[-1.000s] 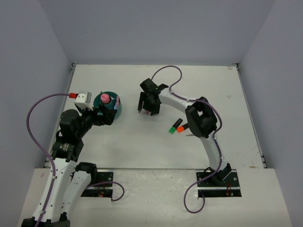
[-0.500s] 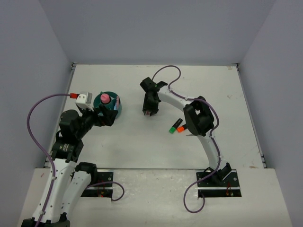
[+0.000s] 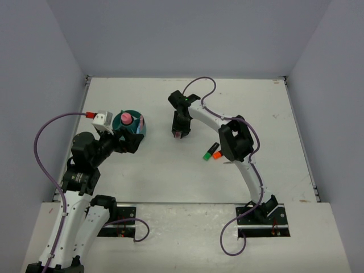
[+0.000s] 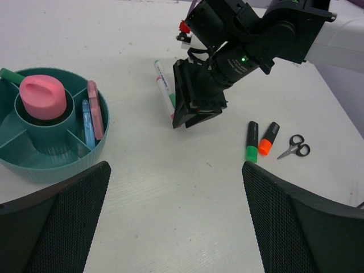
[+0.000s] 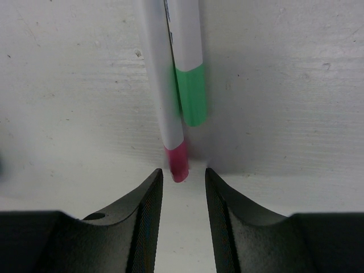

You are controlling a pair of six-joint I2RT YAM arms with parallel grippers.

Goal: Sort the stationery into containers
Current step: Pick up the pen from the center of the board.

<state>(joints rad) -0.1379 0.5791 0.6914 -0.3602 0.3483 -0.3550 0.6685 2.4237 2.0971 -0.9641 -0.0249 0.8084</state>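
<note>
I am holding my right gripper (image 5: 183,172) narrowed but not pinching, straddling the pink tip of a white pen (image 5: 158,85), with a green-tipped pen (image 5: 190,96) lying alongside it. My left gripper (image 4: 176,170) is gaping wide, and the teal organiser (image 4: 51,165) is sitting just ahead-left of it.

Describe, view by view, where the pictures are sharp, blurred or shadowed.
Top external: even light, only faint shadows. Left wrist: teal organiser and scissors sharp. Right wrist: pink-tipped pen soft-edged, green-capped pen crisper, grey shadow to their right.
</note>
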